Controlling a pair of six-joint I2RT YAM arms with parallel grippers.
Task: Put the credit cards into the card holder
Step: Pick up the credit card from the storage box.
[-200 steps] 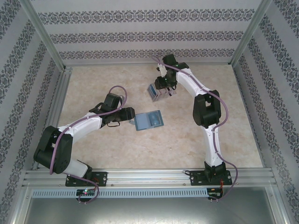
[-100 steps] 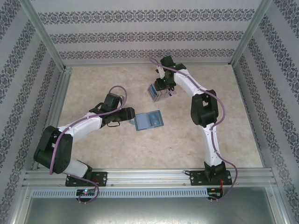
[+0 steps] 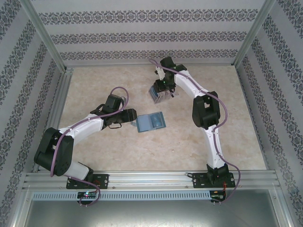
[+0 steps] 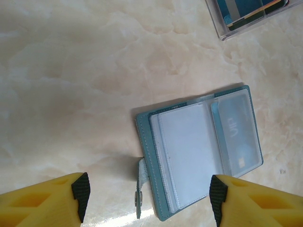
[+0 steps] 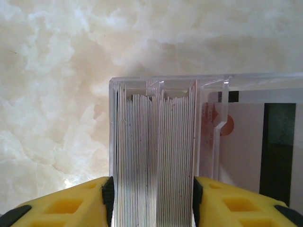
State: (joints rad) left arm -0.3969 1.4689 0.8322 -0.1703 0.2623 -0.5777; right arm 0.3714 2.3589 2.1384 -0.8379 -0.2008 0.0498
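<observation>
The holder (image 3: 150, 122) lies open and flat on the table (image 3: 118, 151), its clear sleeves facing up and its snap strap (image 4: 139, 189) sticking out from one edge. One sleeve shows a pale blue card.

The left gripper (image 4: 149, 198) sits at the holder's left edge with its jaws spread wide. One finger (image 4: 80, 191) is off to the strap side and the other is by the holder's corner. It holds nothing.

Beyond the holder and apart from it stands a clear box (image 5: 208, 82). The cards (image 5: 154, 142) stand on edge inside it as a tight stack. The right gripper (image 5: 152, 194) is there, not yet pinching that stack, with a pad beside each flank.
</observation>
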